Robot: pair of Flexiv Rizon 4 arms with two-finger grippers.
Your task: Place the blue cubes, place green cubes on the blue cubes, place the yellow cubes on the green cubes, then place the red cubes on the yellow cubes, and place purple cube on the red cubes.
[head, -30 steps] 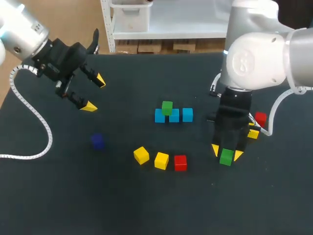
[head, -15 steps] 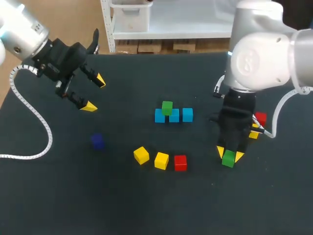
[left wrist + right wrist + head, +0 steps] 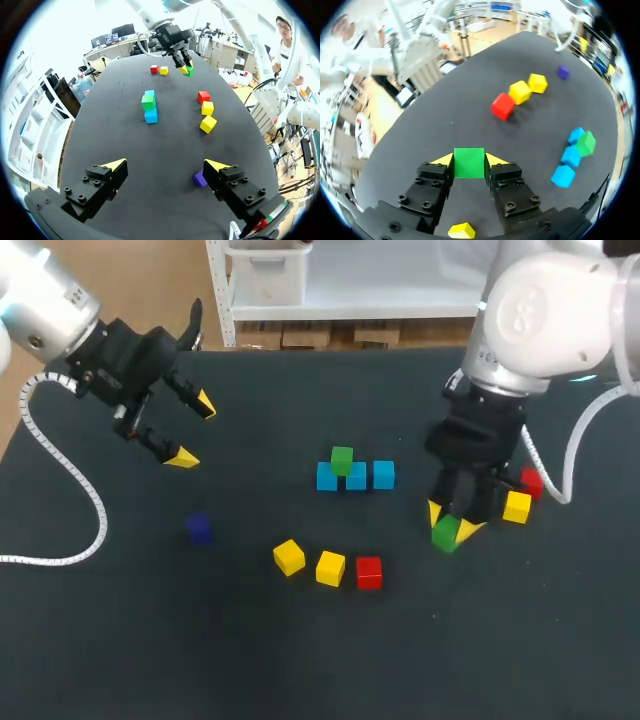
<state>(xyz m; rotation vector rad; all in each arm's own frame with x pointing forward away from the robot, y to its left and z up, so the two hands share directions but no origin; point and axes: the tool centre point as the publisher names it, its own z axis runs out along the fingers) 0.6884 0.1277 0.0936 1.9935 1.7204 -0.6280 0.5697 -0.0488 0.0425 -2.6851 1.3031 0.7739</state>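
Head view: right gripper [image 3: 451, 522] around cube [image 3: 445, 535]

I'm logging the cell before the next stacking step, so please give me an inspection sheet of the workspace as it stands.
Surface: dark table, no spills seen.
Job's things: three blue cubes in a row with one green cube on top; second green cube in the right gripper; three yellow cubes, two red cubes and one purple cube loose on the table.
Clutter: nothing seen.
Grippers: left gripper open and empty; right gripper shut on the second green cube.
Cables: white coiled cable trails over the table's left side; white cable loops near the right gripper.
Surroundings: nothing seen reaching over the table.
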